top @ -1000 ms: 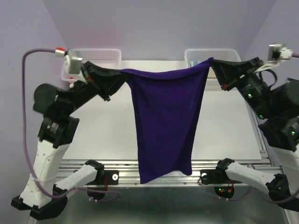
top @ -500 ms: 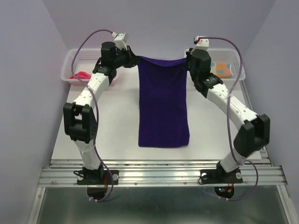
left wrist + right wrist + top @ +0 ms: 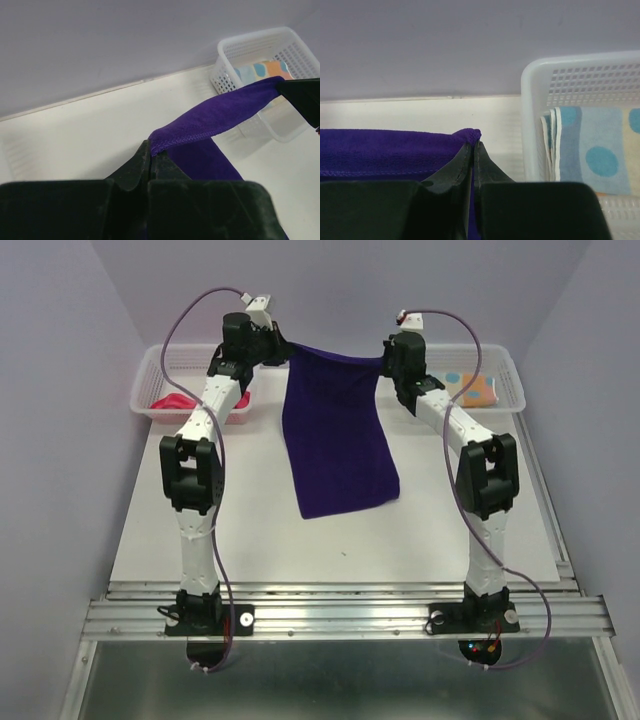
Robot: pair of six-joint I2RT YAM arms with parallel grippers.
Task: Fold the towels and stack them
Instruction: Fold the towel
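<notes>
Purple, and dark at that, the towel is strung by its top edge between both claws toward 12 o'clock of the white tabletop. The left claw is clenched on the towel's left upper corner and the right claw is clenched on its right upper corner, so the hem runs taut between them. From there the cloth slopes down toward the centre, and its lower end lies on the tabletop, skewed a little toward 5 o'clock. At 10 o'clock a white mesh basket holds a pink-red towel. At 2 o'clock a second mesh basket holds a folded light-blue spotted towel, just beside the right claw.
</notes>
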